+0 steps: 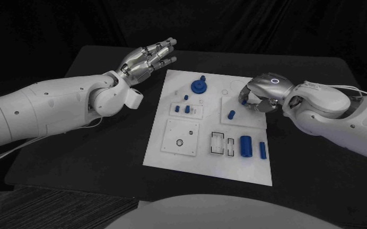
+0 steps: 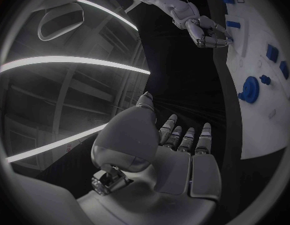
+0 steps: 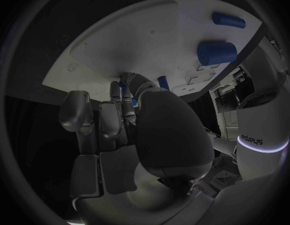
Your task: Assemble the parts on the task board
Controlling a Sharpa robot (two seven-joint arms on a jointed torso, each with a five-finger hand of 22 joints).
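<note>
The white task board lies mid-table. On it are a blue gear, several small blue pegs, one peg further right, a thick blue cylinder and a slimmer one. My right hand is curled over the board's far right part, its fingertips pinching a small blue part just above the board. My left hand hovers beyond the board's far left corner, fingers straight and apart, holding nothing. The left wrist view shows that hand, the gear and the right hand.
A square plate with a round hole and two black-edged rectangular slots sit in the board's near half. Black table surrounds the board on all sides, with dark curtain behind.
</note>
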